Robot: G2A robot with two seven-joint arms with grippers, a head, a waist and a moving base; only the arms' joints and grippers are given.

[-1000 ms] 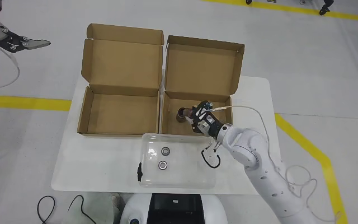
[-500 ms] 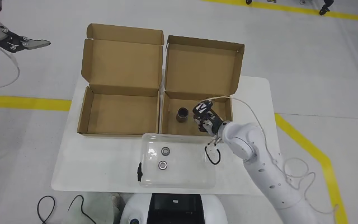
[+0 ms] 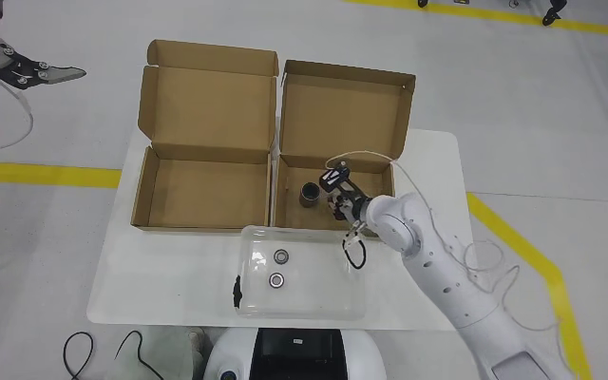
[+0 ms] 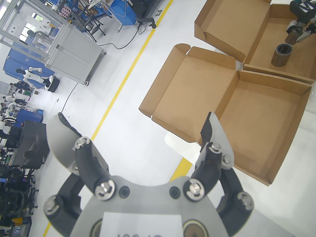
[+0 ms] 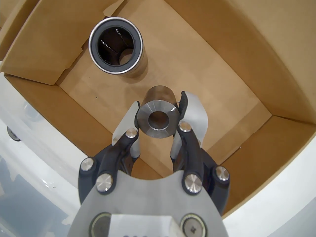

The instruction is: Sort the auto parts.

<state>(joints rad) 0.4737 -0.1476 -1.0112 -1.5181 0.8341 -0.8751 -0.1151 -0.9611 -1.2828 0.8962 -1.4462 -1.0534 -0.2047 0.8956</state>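
A white table (image 3: pixel 427 190) is carrying everything; on its far half two open cardboard boxes are sitting side by side, walls touching, lids folded back. The left box (image 3: pixel 209 195) is showing a bare floor; the right box (image 3: pixel 290 180) is holding the parts in play. Nearer the robot, a clear plastic bin (image 3: pixel 323 285) is lying just in front of both boxes, and two small ring bearings (image 3: pixel 281 256) are resting apart from each other on its floor.

The right gripper (image 5: pixel 158 114) is hanging inside the right box, near the front wall; its jaws are clamping a smooth metal bushing (image 5: pixel 158 122) from both sides, bore facing the wrist camera. Whether the bushing is touching the cardboard cannot be told. Just beside it – apart, not touching – a larger linear bearing (image 5: pixel 116 48) is standing upright on the box floor, close to the wall shared with the left box.

The left gripper (image 4: pixel 135 124) is hovering off the table's far left corner, over the grey floor, well apart from the boxes; its jaws are spread wide, holding nothing.
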